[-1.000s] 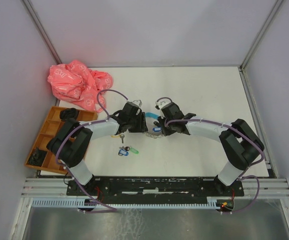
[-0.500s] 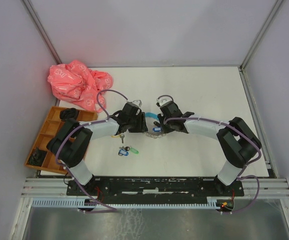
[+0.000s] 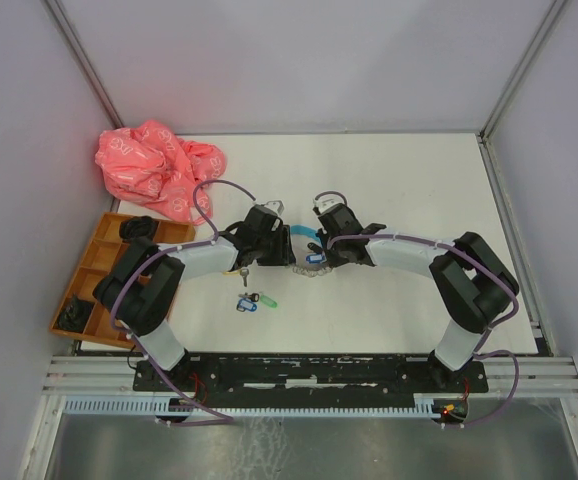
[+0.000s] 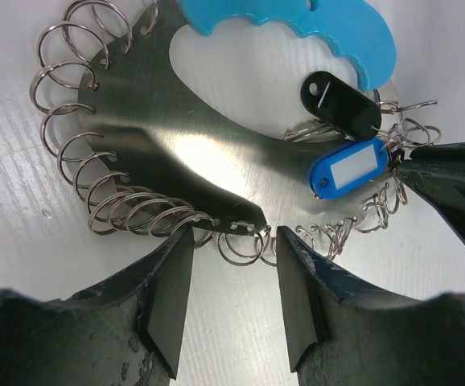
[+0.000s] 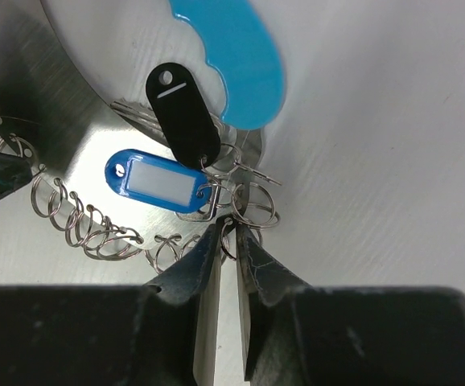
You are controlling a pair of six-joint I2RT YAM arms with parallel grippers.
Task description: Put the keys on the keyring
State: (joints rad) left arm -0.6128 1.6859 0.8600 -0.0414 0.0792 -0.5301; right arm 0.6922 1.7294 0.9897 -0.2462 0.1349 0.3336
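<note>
The keyring (image 4: 176,121) lies flat on the white table (image 3: 419,190), about in the middle, between the two end effectors. It is a shiny metal plate with a light-blue handle (image 4: 297,28) and many small wire rings along its edge. A black tag (image 4: 341,104) and a blue tag (image 4: 349,167) already hang at the right side of the plate.

The left end effector (image 4: 234,257) stands about half open. Its two fingers are on either side of one ring at the near edge of the plate, and they hold nothing.

The right end effector (image 5: 228,233) is almost fully closed. Its tips pinch the small wire ring (image 5: 253,207) just beside the blue tag. It is not possible to tell if this ring belongs to the tag or to the plate.

Loose keys (image 3: 253,300) with blue and green tags lie on the table, near of the left end effector. A pink bag (image 3: 159,168) is at the far left, and an orange tray (image 3: 94,275) is at the left edge.
</note>
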